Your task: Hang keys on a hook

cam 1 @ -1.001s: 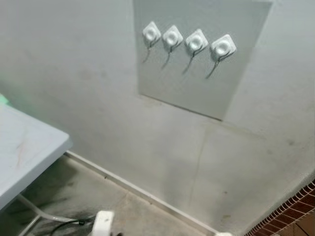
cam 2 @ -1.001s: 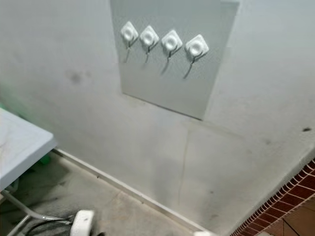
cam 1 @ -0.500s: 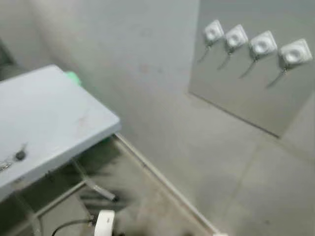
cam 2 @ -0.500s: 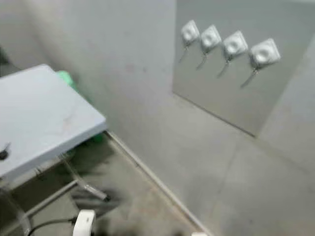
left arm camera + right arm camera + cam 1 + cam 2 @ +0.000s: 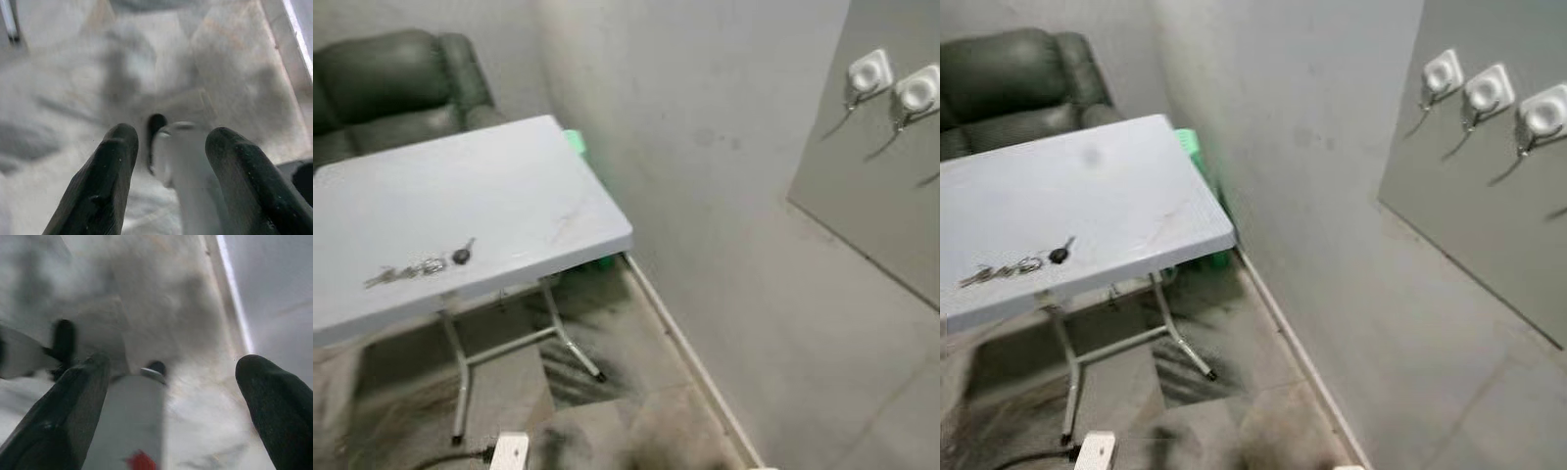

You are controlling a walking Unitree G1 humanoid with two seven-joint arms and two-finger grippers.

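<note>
On a smooth grey table (image 5: 509,186), metal keys (image 5: 419,266), square white hooks (image 5: 1485,91) on wall, both grippers' fingers spread

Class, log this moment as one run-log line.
keys: on white table | hooks: bare, on wall panel | left gripper: open, empty | right gripper: open, empty

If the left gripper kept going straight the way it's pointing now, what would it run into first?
Most likely the robot's own white foot or leg, the blurred pale shape just past the open left gripper, with the grey floor behind it. The gripper hangs pointing down; depth is hard to judge in the blur.
</note>
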